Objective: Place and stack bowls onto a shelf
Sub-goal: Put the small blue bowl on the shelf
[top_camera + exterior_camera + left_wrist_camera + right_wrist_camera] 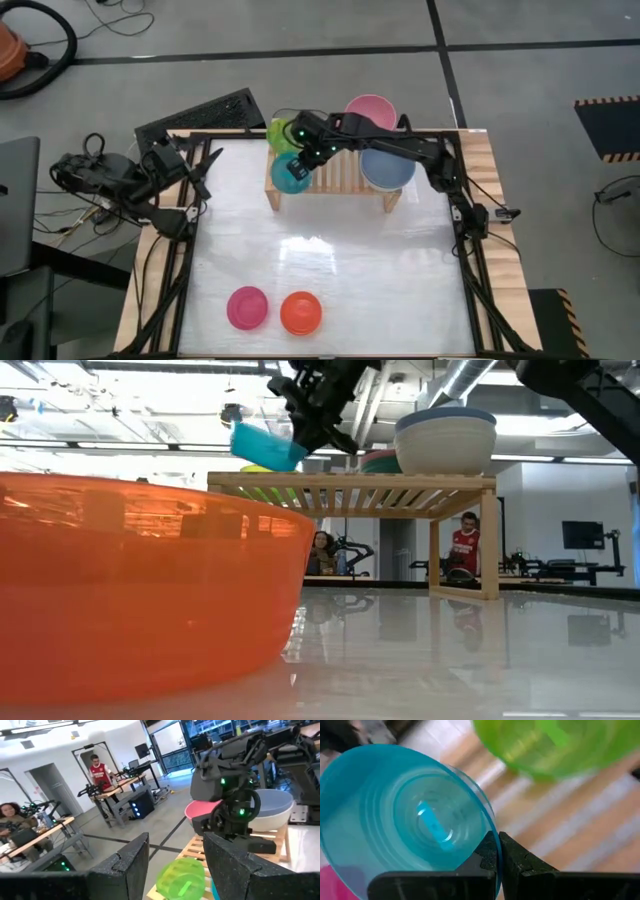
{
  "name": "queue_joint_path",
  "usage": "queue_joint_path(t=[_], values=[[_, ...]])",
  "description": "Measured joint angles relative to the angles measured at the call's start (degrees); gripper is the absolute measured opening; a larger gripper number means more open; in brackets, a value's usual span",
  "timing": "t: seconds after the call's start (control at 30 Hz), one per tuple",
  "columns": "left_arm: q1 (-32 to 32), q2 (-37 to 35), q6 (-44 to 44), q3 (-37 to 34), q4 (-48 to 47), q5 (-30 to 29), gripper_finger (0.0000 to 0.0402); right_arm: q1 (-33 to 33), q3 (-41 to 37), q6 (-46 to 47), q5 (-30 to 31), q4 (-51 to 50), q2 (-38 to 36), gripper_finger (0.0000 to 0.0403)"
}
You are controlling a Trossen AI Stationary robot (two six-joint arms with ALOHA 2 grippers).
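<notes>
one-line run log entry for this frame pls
right gripper: shut on cyan bowl, above shelf left end, beside green bowl | left gripper: open, idle at table's left edge

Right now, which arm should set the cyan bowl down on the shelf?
Right. The right gripper already pinches the cyan bowl by its rim over the shelf's left end, beside the green bowl. The left gripper waits open at the table's left edge.

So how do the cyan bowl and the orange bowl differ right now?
The cyan bowl is pinched by its rim in the right gripper and tilted above the shelf; the orange bowl rests upright and untouched on the table, far from the shelf. Both are small round bowls.
</notes>
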Motion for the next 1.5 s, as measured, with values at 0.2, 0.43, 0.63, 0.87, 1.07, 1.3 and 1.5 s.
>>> queue_joint_path(t=[0.2,0.43,0.63,0.87,1.07,1.3,1.5], values=[[0.0,0.0,0.8,0.0,0.0,-0.5,0.0174,0.1,0.0,0.1,-0.3,0.1,0.7,0.0025],[0.0,0.0,0.9,0.0,-0.1,-0.6,0.0174,-0.4,0.0,0.0,-0.2,0.5,0.6,0.0056],[0.0,0.0,0.9,0.0,-0.3,-0.9,0.0174,-0.4,0.0,-1.5,-0.2,2.5,0.6,0.0097],[0.0,0.0,0.8,0.0,-0.4,-5.0,0.0174,-1.1,0.2,-0.9,-0.2,5.1,0.5,0.0159],[0.0,0.0,-0.4,0.0,-2.6,-5.1,0.0174,-2.4,0.2,-0.2,-0.3,3.6,-3.0,0.0172],[0.0,0.0,-3.9,0.0,-3.2,-4.7,0.0174,-2.0,0.1,-1.2,-0.9,4.5,-10.3,0.0152],[0.0,0.0,-5.7,0.0,-3.1,-4.7,0.0174,5.9,0.2,-10.6,1.2,6.1,-13.7,0.0115]])
